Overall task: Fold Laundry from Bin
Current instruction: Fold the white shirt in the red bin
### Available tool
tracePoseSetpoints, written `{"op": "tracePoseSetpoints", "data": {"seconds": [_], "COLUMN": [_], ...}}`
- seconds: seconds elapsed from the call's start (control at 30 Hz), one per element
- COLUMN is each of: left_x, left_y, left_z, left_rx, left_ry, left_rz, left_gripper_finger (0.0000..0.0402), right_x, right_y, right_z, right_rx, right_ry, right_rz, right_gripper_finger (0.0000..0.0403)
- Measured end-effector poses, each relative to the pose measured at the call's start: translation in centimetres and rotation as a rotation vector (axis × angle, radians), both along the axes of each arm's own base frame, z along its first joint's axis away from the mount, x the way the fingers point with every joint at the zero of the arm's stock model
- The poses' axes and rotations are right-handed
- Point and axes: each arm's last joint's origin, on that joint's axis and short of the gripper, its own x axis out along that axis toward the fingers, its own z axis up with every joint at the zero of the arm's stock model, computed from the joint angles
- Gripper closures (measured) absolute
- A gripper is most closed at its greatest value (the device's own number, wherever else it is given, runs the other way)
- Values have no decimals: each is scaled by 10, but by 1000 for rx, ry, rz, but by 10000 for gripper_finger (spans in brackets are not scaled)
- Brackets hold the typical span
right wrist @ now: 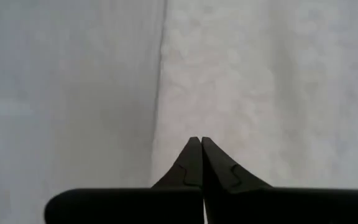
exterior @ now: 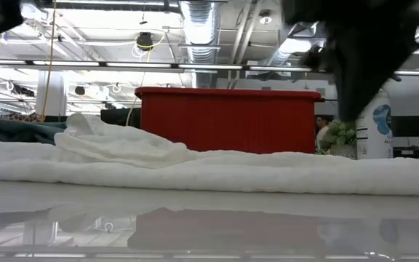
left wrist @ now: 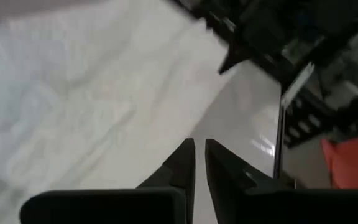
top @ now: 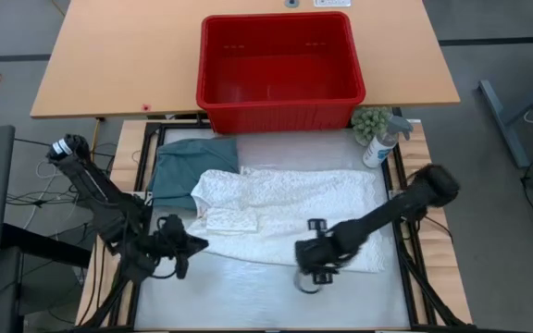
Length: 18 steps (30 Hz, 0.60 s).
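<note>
The white garment [top: 285, 208] lies spread flat across the middle of the table, with a folded-over bunch [top: 225, 217] at its left end. A teal garment [top: 188, 166] lies folded at the back left, partly under the white one. The red bin [top: 280, 116] stands behind them with nothing showing inside. My left gripper [top: 197, 245] is shut just off the white garment's [left wrist: 73, 93] left near corner, fingers empty. My right gripper [right wrist: 197, 140] is shut, pointing steeply down above the white garment's near edge [right wrist: 163, 93], clear of the cloth.
A spray bottle [top: 380, 148] and a small green plant [top: 371, 120] stand at the back right, beside the bin. Bare glossy table top [top: 248, 296] lies along the near edge. Black frame rails [top: 405, 259] border the table's sides.
</note>
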Motion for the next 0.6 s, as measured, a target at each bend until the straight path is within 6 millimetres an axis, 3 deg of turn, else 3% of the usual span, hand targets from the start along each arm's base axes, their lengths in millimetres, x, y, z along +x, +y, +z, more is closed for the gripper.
{"op": "tracePoseSetpoints", "data": {"seconds": [0.1,0.2,0.33,0.47,0.6], "left_x": [15,28,48,62,74], "left_y": [6,11,14,2,-8], "left_z": [1,-4,-21,-40,-55], "left_rx": [59,168,189,212,136], "left_ry": [-48,-65,-9,8,-49], "left_rz": [77,169,206,200,212], "left_gripper_finger": [393,400,401,401,401], "right_x": [-32,-65,-101,-125,-136], "right_y": [-5,-12,-12,-6,0], "right_z": [7,0,-10,-23,-38], "right_rx": [56,123,118,102,95], "right_ry": [-144,-224,-325,-416,-408], "right_rz": [-141,-312,-449,-523,-552], "right_gripper_finger": [388,388,388,388,388]}}
